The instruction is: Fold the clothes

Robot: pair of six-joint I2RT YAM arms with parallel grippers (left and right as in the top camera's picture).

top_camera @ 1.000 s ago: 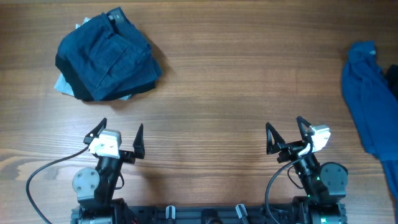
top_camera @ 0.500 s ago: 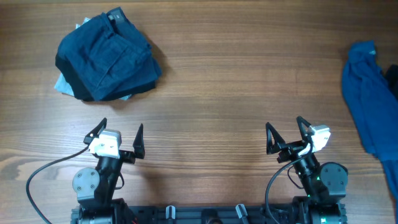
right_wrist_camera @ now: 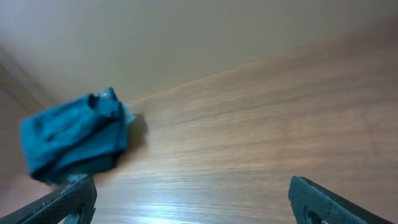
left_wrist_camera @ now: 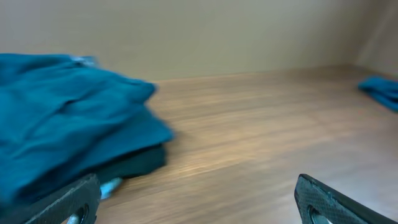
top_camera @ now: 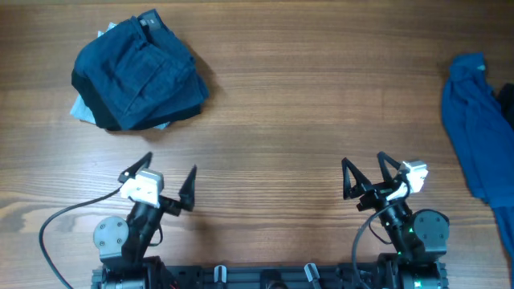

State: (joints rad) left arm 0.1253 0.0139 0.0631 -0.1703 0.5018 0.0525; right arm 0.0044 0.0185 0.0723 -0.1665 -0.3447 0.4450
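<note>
The table (top_camera: 305, 120) is smooth wood with a clear grain and a faint sheen that catches the light in both wrist views. The denim (top_camera: 136, 68) is coarse, matt woven cloth, while the shirt (top_camera: 474, 120) is a softer, finer matt cloth. The left gripper (top_camera: 169, 164) and right gripper (top_camera: 364, 160) look like matt black plastic.

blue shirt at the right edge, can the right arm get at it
Probably yes. Only bare table lies between the open right gripper and the blue shirt; it runs past the frame's edge, so its far part is uncertain.
</note>
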